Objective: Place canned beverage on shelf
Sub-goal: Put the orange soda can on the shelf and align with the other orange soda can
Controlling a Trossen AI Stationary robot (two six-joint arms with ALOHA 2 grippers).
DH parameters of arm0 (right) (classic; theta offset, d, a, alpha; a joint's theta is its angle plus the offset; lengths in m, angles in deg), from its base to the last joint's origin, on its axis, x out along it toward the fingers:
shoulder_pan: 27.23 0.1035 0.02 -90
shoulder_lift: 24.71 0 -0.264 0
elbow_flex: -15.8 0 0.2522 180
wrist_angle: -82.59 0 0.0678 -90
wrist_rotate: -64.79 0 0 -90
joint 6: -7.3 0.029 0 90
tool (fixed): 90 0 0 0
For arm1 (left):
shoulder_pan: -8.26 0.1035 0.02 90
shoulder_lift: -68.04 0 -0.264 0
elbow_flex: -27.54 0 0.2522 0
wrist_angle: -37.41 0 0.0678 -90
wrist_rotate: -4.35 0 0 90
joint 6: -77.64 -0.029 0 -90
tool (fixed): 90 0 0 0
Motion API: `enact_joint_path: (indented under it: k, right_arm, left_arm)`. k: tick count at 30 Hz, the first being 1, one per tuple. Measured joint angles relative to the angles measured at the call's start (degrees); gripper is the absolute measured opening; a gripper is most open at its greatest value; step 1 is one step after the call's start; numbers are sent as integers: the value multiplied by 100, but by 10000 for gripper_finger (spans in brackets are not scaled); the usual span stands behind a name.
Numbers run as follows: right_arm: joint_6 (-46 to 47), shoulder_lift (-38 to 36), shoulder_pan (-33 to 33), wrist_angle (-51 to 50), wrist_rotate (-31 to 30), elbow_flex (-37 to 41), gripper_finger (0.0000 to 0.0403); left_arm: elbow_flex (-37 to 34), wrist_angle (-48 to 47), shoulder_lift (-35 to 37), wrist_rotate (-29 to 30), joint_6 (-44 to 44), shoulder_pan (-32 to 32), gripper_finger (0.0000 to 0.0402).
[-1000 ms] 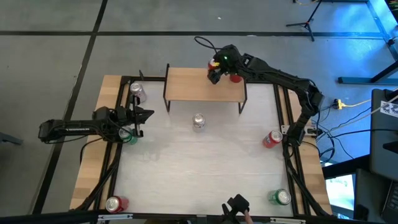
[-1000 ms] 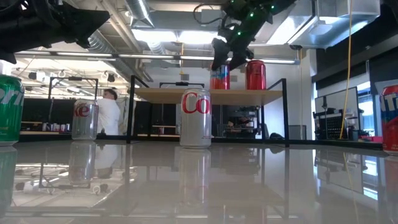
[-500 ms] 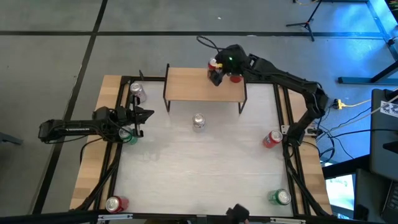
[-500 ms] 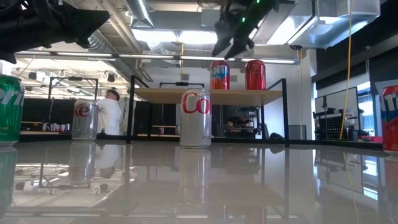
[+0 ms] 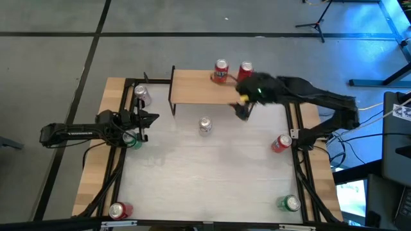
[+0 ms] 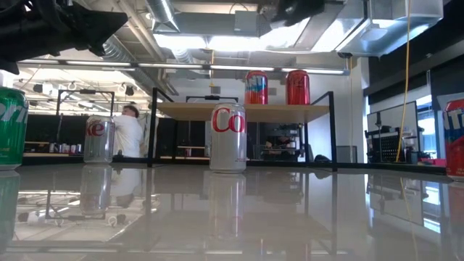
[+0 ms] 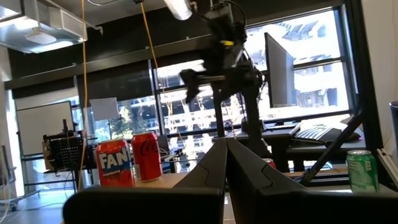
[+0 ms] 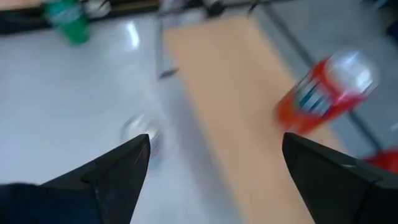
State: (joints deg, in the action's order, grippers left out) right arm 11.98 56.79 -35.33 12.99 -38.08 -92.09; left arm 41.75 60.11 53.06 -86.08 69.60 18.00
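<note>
The shelf point(image 5: 199, 88) stands at the table's far side on thin black legs. An orange can point(image 5: 221, 69) and a red can point(image 5: 244, 69) stand upright on the right end of its wooden top. My right gripper point(image 5: 243, 110) hangs open and empty above the shelf's near right corner, clear of both cans. In its wrist view point(image 8: 217, 149) the orange can point(image 8: 323, 93) lies beyond the right finger. A silver can point(image 5: 205, 125) stands on the table in front of the shelf. My left gripper point(image 5: 151, 117) waits shut at the table's left.
More cans stand about the table: silver point(image 5: 142, 95) at far left, green point(image 5: 133, 140) under the left arm, red point(image 5: 280, 143) at right, green point(image 5: 290, 203) near right, red point(image 5: 119, 210) near left. The table's middle is bare white surface.
My right gripper, open throughout, has risen from around the orange can on the shelf and swung toward the table's near and right side, past the shelf's front edge, tipping more level. The orange can stays upright on the shelf beside the red one.
</note>
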Motion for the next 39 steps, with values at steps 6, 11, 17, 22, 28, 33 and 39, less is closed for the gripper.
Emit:
enact_joint_path:
  k: [6,11,17,22,28,33,39]
  right_arm:
    - [1475,-202,777,-1780,67,0,360]
    - [2106,-209,1338,-2520,-7,6,360]
    - [2736,-289,1829,-2734,-102,9,360]
    - [3762,-485,2183,-3458,-619,20,360]
    - [4332,-1104,2504,-3368,-612,704,360]
    - [5036,-1642,2498,-3430,-514,1706,360]
    - [5548,-2020,2499,-3368,-40,2721,360]
  left_arm:
    - [0,-6,0,-74,46,-2,4]
    - [0,-7,-2,-61,0,0,4]
    - [0,-45,0,-42,-2,-2,4]
    - [0,-118,-2,-31,-3,0,4]
    - [0,-145,-2,-28,23,0,4]
    - [0,-144,-1,-28,28,0,4]
    - [0,-146,-2,-14,19,-2,4]
